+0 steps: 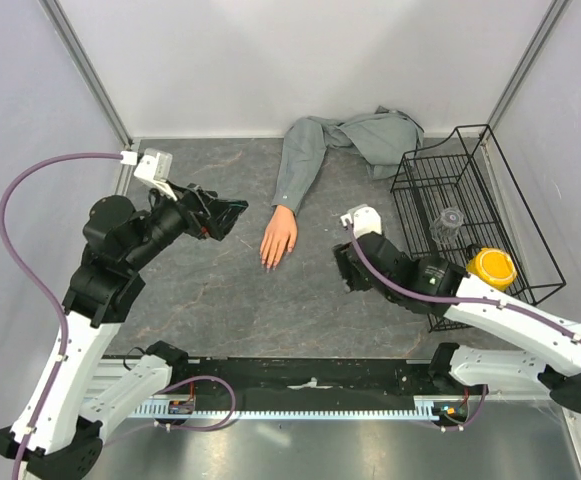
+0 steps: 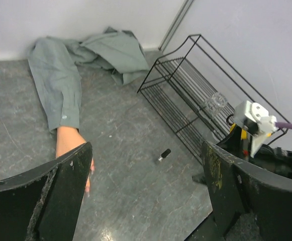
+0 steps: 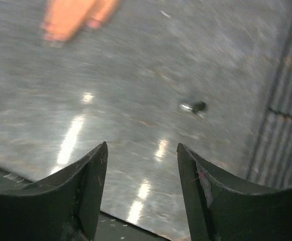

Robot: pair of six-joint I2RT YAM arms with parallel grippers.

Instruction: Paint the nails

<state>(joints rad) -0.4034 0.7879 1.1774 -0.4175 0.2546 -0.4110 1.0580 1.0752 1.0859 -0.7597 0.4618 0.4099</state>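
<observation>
A peach mannequin hand (image 1: 278,240) in a grey shirt sleeve (image 1: 300,170) lies palm down mid-table, fingers pointing toward the arms. Its nails (image 3: 92,23) show as small pinkish tips at the top left of the blurred right wrist view. A small dark bottle (image 2: 163,154) lies on its side on the table between the hand and the wire rack, also seen in the right wrist view (image 3: 195,106). My left gripper (image 1: 232,215) hovers left of the hand, open (image 2: 146,145) and empty. My right gripper (image 1: 345,270) sits right of the hand, open (image 3: 142,145) with nothing between its fingers.
A black wire rack (image 1: 460,200) stands at the right, holding a clear glass (image 1: 448,225) and a yellow object (image 1: 492,268). The rest of the grey shirt (image 1: 380,135) is bunched at the back wall. A black rail (image 1: 300,385) runs along the near edge.
</observation>
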